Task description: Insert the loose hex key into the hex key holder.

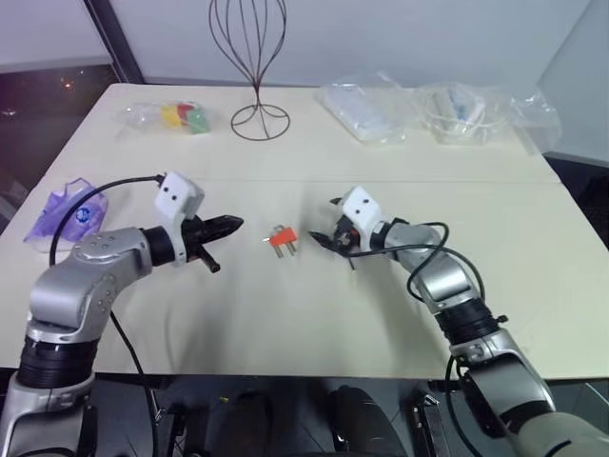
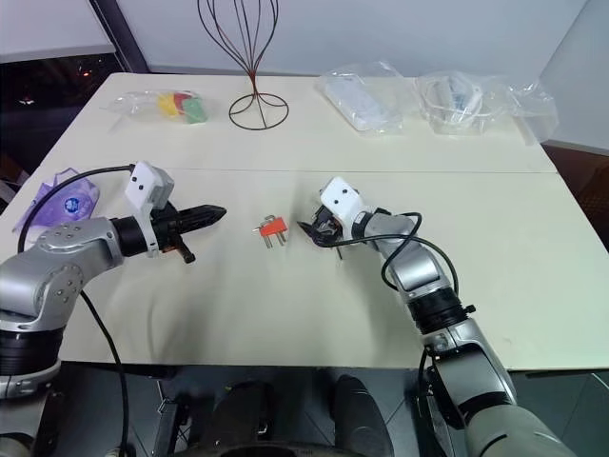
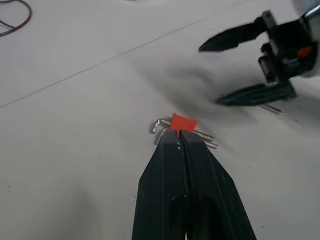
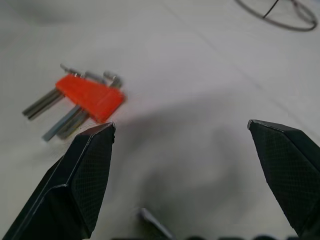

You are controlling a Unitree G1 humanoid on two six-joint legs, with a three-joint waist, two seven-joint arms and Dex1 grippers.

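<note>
Holder (image 1: 280,239): orange-red, grey keys protruding; left tool (image 1: 231,225) clenched, right tool (image 4: 182,132) released

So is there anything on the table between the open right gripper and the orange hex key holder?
Nothing visible: only bare table separates the right gripper from the hex key holder.
</note>
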